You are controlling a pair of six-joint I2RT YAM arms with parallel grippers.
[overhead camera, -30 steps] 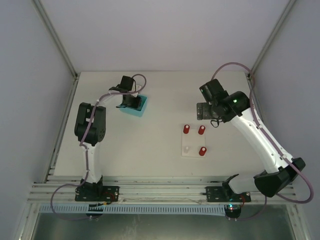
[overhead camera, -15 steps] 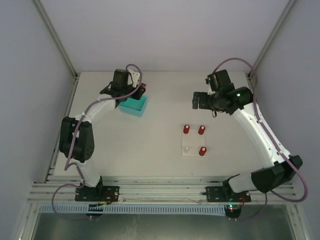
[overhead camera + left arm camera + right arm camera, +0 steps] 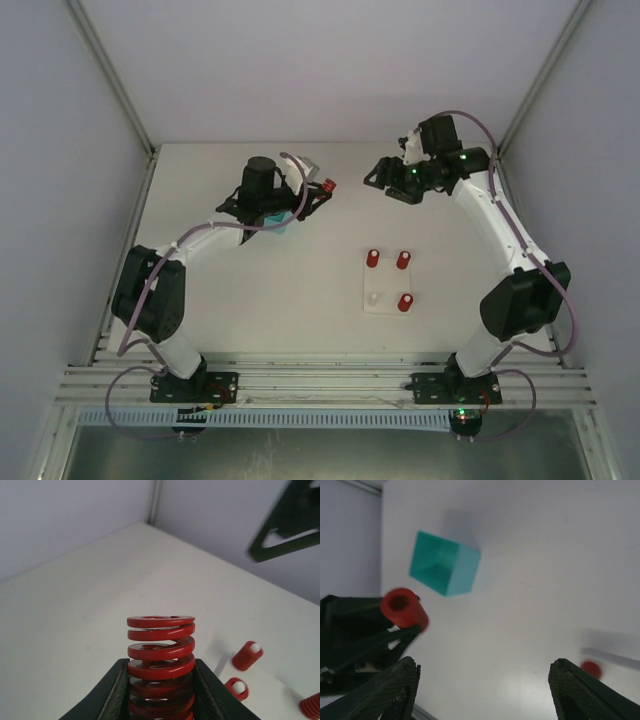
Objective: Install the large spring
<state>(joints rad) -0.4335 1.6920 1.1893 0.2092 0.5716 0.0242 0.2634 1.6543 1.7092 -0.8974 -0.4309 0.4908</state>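
Note:
My left gripper point(image 3: 318, 192) is shut on the large red spring point(image 3: 327, 185), held in the air right of the teal box. In the left wrist view the spring point(image 3: 161, 666) stands between my two black fingers point(image 3: 114, 690), its top coils sticking out past them. The white base plate point(image 3: 388, 300) sits right of centre with three small red springs point(image 3: 404, 260) on its pegs and one bare white peg point(image 3: 373, 298). My right gripper point(image 3: 380, 178) is open and empty, held high at the back right and facing the left gripper. The right wrist view shows the held spring point(image 3: 403, 608).
A teal open box point(image 3: 270, 212) sits at the back left, partly under my left arm; it also shows in the right wrist view point(image 3: 445, 564). Grey walls close the table at the back and sides. An aluminium rail runs along the near edge.
My left gripper has come up out of the teal box with the large spring and swung right. My right arm has moved toward the back, turning to face left.

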